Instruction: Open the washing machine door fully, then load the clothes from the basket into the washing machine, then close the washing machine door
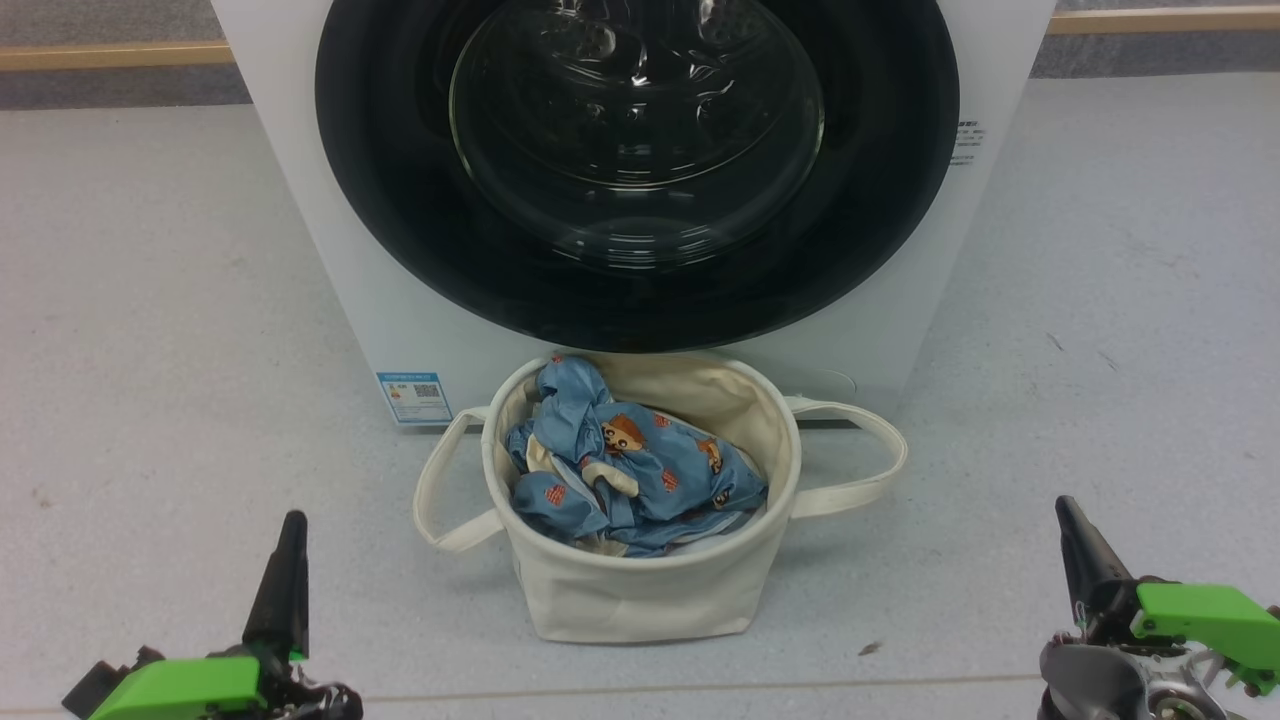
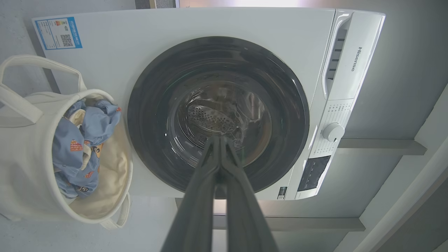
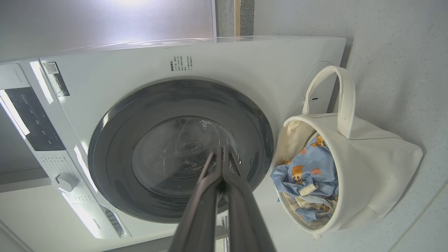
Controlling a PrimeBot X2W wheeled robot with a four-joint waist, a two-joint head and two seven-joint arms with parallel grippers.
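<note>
holding left claw [image 1: 292, 525] and right claw [image 1: 1066, 510] pinched closed, empty, back from the shut washing machine door [image 1: 640, 170]; both well clear of the basket [image 1: 640, 600] of clothes [image 1: 630, 470] standing just beneath.

White is seen on the washing machine [image 1: 400, 330] body, w/ a small blue-and-white label [image 1: 413, 397] at its lower corner. The washing machine door [image 1: 380, 150] is shown w/ a wide glossy black rim & clear glass centre; a silver perforated drum [image 2: 210, 119] is seen thru it. The basket [image 1: 640, 600] is rendered in plain cream-white, handles incl. The clothes [image 1: 640, 470] are printed blue w/ small brown bears & orange-red motifs, cream trim. The floor [image 1: 150, 350] is seen as pale grey, finely speckled. Left gripper [image 1: 293, 522] & right gripper [image 1: 1063, 505] are coloured dark at the fingers, bright green at the housings.
</note>
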